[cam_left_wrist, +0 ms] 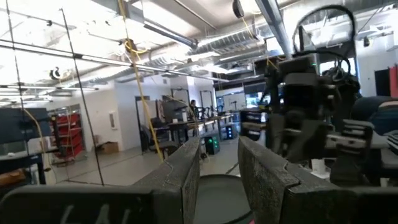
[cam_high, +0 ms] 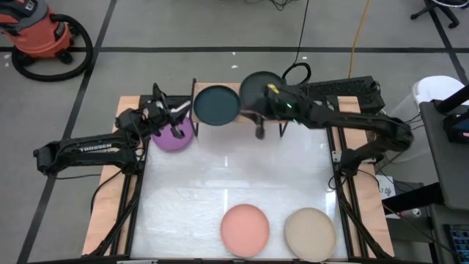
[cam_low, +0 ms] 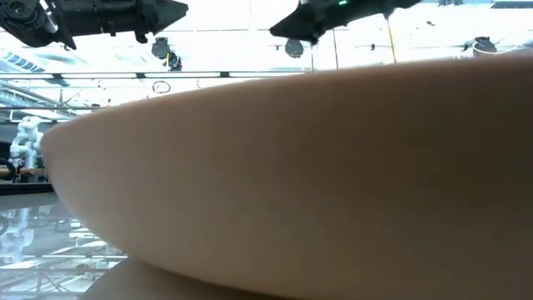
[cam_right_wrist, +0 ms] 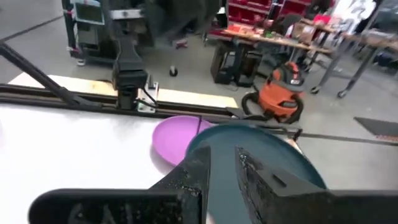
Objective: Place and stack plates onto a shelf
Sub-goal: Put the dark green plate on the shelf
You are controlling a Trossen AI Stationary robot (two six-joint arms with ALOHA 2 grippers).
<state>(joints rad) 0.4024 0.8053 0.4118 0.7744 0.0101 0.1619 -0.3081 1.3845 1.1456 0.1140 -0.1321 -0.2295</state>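
Note:
In the high view a dark teal plate [cam_high: 216, 105] and a charcoal plate [cam_high: 253, 86] lie side by side on the shelf [cam_high: 194, 88], which they mostly hide. The purple plate [cam_high: 176, 138] lies at the table's far left. The salmon plate [cam_high: 245, 229] and the beige plate [cam_high: 310, 233] lie flat at the near edge. My left gripper [cam_high: 173, 117] hovers open over the purple plate, fingers level [cam_left_wrist: 219, 168]. My right gripper [cam_high: 259, 126] stands just right of the teal plate [cam_right_wrist: 261, 152] with a narrow gap between its fingers [cam_right_wrist: 222, 168].
The beige plate [cam_low: 266, 183] fills the low view, with both arms only at its top edge. Black frame posts stand along the table's left and right sides [cam_high: 338, 158]. The white table top [cam_high: 234, 172] between the shelf and the near plates is bare. An orange vacuum [cam_high: 40, 33] stands on the floor.

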